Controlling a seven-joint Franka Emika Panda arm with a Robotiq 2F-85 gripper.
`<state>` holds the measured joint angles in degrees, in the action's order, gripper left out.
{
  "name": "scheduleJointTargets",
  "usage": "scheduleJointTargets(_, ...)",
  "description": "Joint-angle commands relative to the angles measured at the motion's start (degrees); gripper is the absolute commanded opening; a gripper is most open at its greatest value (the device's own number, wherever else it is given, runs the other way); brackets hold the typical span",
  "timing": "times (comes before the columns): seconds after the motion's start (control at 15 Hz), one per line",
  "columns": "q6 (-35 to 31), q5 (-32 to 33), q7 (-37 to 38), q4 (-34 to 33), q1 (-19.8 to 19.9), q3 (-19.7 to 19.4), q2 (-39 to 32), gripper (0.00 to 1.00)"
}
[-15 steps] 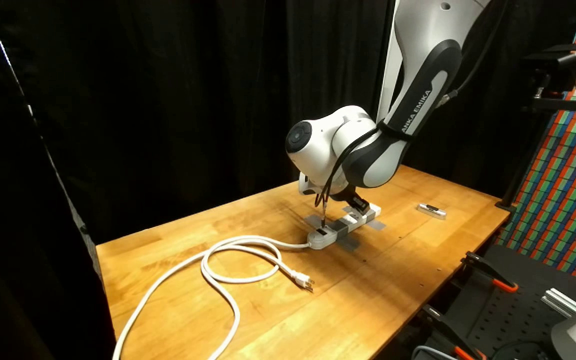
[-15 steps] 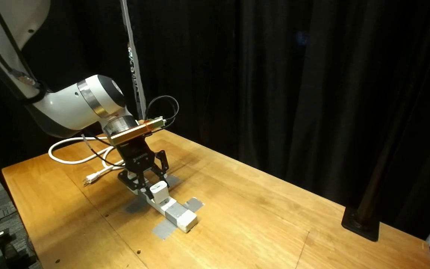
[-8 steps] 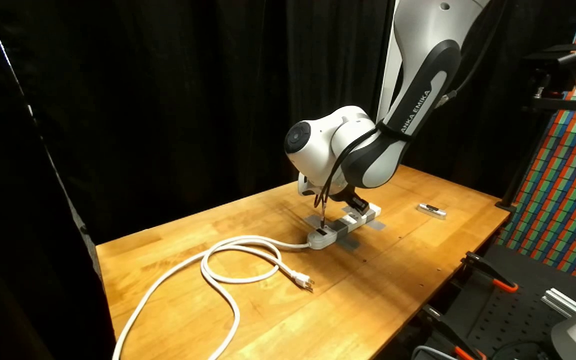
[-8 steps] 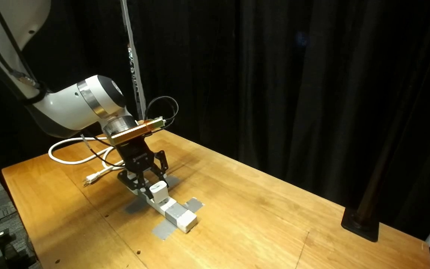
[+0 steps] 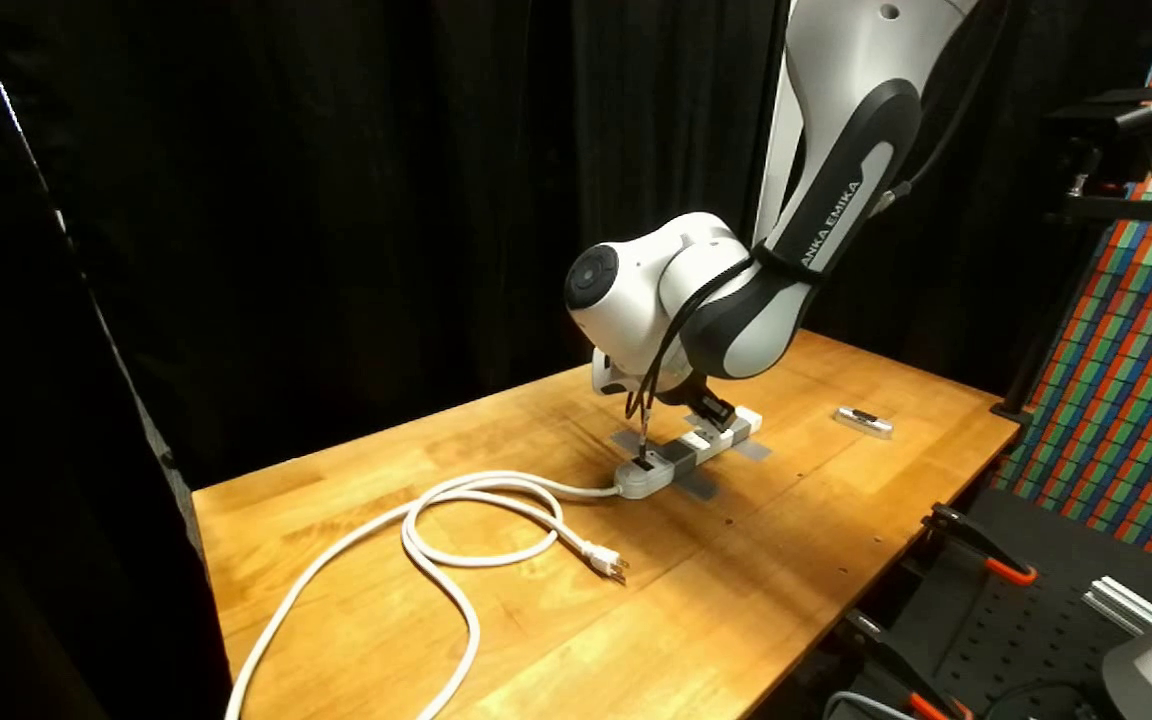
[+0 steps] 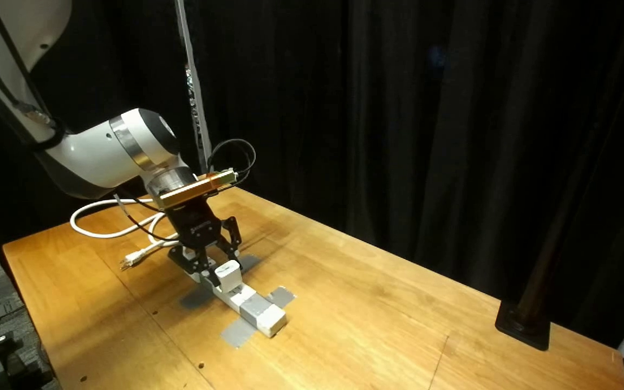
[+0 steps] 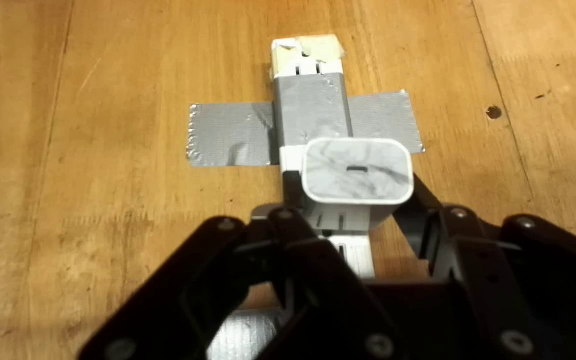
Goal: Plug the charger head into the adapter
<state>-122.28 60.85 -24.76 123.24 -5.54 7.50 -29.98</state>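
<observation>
When viewed from the wrist, shows a white charger [image 7: 357, 175] near the middle, clasped by the end effector [image 7: 356, 194], with fingers [image 7: 294, 190] set against its left and right sides. Positioned on or just above the white adapter [image 6: 242, 295], jutting past its right edge from this angle; with the underside hidden, impossible to tell whether touching or plugged in. Likely light, stiff, hard plastic, not apt to dent under a firm pinch. Smooth-walled, so probably slippery, and liable to twist in the grip during a hard push. Best taken, as now, by the two narrow sides, and low down to resist rocking. Treat that hidden underside as probably the fragile part: press straight, never pry. Expect little sliding from the adapter, bound by grey tape [image 7: 313, 107] to the desk [image 7: 118, 165].
</observation>
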Motion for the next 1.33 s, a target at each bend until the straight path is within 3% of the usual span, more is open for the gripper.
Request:
scheduleJointTargets(0.0, -0.6, 3.8, 0.9, -3.1, -1.4, -0.2, -3.5, 0.23)
scheduleJointTargets(1.27, 5.9, 10.6, -0.5, -9.8, -3.1, 0.6, -9.8, 0.23)
